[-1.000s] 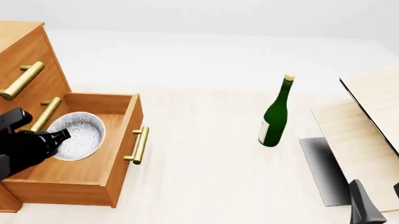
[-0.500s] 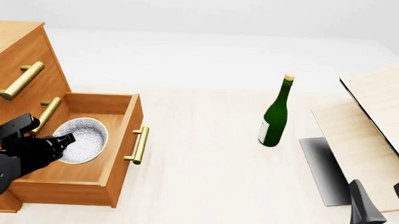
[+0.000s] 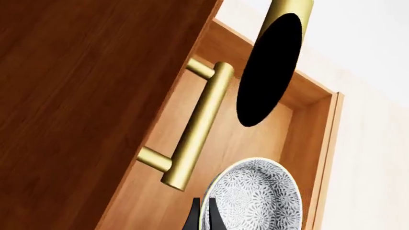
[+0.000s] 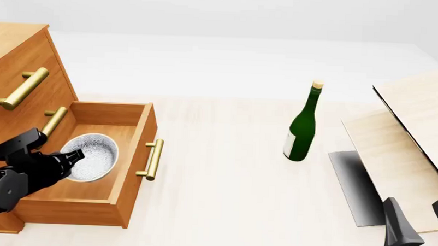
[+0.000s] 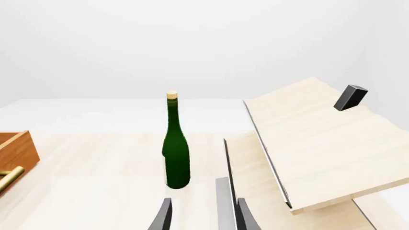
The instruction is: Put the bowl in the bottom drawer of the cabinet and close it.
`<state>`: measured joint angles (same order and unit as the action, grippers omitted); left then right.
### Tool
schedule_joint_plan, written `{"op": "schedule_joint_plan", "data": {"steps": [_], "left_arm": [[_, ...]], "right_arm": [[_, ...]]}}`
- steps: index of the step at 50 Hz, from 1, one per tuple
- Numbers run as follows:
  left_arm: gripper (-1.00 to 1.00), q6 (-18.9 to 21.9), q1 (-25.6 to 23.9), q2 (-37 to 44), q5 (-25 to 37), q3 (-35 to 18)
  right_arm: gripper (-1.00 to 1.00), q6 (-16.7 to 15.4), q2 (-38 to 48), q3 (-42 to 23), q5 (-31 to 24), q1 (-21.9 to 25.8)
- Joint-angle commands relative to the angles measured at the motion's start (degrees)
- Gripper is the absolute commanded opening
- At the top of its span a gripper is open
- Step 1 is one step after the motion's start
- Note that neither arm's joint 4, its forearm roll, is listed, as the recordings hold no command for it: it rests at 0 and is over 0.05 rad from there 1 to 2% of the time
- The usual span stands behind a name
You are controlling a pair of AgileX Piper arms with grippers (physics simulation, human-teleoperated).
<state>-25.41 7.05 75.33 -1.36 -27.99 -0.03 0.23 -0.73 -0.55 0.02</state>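
The speckled white bowl (image 4: 95, 156) (image 3: 255, 201) sits low inside the pulled-out bottom drawer (image 4: 133, 177) of the orange-brown cabinet (image 4: 17, 56). My left gripper (image 4: 73, 157) (image 3: 203, 216) reaches into the drawer from the left. Its thin fingers are shut on the bowl's near rim. The drawer's brass handle (image 4: 154, 159) faces right, toward the table's middle. At the bottom right corner my right gripper (image 4: 420, 220) (image 5: 203, 215) stands open and holds nothing, far from the cabinet.
A green bottle (image 4: 301, 128) (image 5: 176, 153) stands upright mid-table. Pale wooden boards (image 4: 412, 130) lean at the right over a grey plate (image 4: 352, 182). The middle drawer's handle (image 3: 198, 129) and the top drawer's handle (image 4: 22, 89) jut out just above the left gripper.
The left gripper has sunk lower and a little rightward, carrying the bowl down into the bottom drawer. The right arm, bottle and drawer have stayed put.
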Motion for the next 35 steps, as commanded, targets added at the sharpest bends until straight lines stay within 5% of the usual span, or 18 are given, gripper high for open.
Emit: {"op": "schedule_joint_plan", "data": {"steps": [1, 35], "left_arm": [[-1.0, 0.01, 1.85, 4.6, -3.68, 1.23], [-1.0, 0.42, 3.54, 9.74, -7.61, 1.82]], "right_arm": [[1.0, 0.0, 0.0, 0.0, 0.0, 0.0], [1.0, 0.0, 0.0, 0.0, 0.0, 0.0]]}}
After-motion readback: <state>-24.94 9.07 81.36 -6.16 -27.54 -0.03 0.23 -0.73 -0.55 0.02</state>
